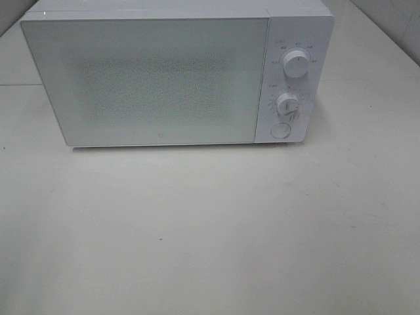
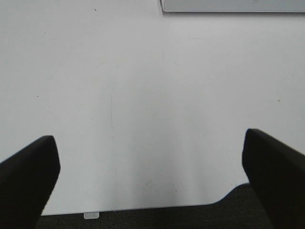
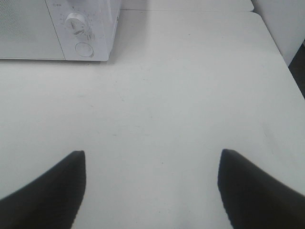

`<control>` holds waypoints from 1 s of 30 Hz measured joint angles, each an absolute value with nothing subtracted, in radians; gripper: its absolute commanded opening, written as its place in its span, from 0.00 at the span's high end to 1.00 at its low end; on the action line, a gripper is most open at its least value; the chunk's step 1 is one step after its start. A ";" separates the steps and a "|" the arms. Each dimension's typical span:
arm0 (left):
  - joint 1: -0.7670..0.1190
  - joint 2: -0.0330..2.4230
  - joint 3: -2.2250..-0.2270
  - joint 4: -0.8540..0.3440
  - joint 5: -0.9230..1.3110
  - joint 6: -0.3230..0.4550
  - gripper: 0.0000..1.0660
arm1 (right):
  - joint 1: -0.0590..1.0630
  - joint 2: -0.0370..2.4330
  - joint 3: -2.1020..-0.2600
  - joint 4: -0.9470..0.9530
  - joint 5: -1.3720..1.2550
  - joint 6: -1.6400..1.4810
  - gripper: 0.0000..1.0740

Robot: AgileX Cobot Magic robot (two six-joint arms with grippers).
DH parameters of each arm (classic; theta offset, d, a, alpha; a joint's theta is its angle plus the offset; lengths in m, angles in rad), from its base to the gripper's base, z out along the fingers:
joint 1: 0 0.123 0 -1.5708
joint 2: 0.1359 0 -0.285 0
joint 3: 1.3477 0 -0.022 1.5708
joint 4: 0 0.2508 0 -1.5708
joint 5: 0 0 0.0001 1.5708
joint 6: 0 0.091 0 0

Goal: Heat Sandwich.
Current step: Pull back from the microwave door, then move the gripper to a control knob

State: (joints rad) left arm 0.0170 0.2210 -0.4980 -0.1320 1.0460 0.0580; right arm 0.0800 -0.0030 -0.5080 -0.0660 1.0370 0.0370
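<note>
No sandwich shows in any view. A white microwave [image 1: 170,75] stands at the back of the white table [image 1: 210,236] with its door shut; two dials [image 1: 295,64] and a round button [image 1: 280,130] sit on its right panel. In the left wrist view my left gripper [image 2: 150,167] is open, its black fingers [image 2: 28,176] wide apart over bare table near the front edge. My right gripper [image 3: 152,186] is open too, with nothing between its fingers [image 3: 52,191]; the microwave's panel [image 3: 83,28] lies ahead of it. Neither gripper appears in the exterior high view.
The table's front edge [image 2: 143,210] with dark floor beyond shows under the left gripper. On the right the table ends at an edge [image 3: 281,52] beside a white wall. A seam [image 1: 367,82] crosses the table behind the microwave.
</note>
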 measured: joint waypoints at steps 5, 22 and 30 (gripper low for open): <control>0.017 0.152 -0.498 -0.132 1.041 0.057 0.07 | 0.080 -0.003 -0.508 -0.066 1.037 0.037 0.31; 0.017 -0.004 -0.498 -0.134 1.038 0.057 0.07 | 0.080 -0.003 -0.508 -0.066 1.037 0.037 0.31; 0.017 -0.004 -0.495 -0.133 1.038 0.057 0.07 | 0.080 -0.003 -0.508 -0.066 1.037 0.037 0.31</control>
